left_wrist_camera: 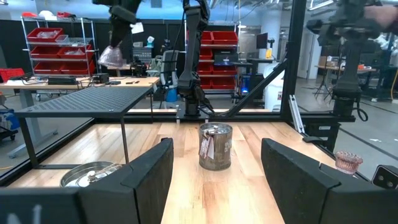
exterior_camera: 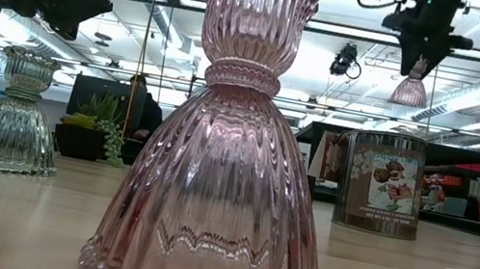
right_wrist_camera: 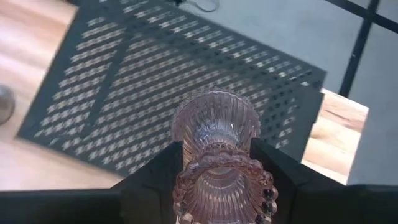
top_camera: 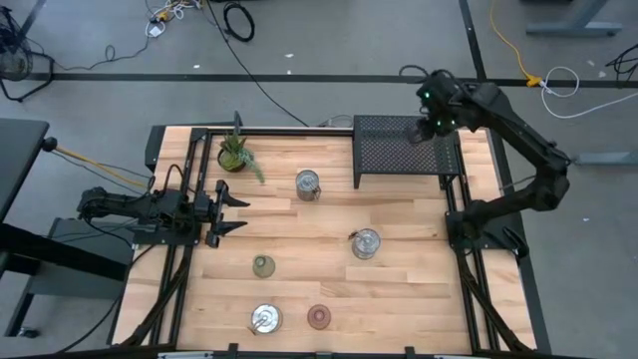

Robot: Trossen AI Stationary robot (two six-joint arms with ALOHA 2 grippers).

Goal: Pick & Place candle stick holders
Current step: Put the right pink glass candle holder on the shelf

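The right gripper (right_wrist_camera: 217,186) hangs above the black perforated shelf (top_camera: 404,150) at the far side of the tabletop (top_camera: 399,289). Its fingers (right_wrist_camera: 152,180) are clamped on a pink glass holder (right_wrist_camera: 219,155), one finger on each side of the ribbed body, the wide end pointing away from the wrist toward the shelf below.

The left gripper (top_camera: 231,210) waits low over the tabletop's left side, fingers (left_wrist_camera: 146,171) spread apart with nothing between them. Straight ahead of them stands a silver tin holder (left_wrist_camera: 215,147); a pink holder (left_wrist_camera: 348,162) sits off to one side.
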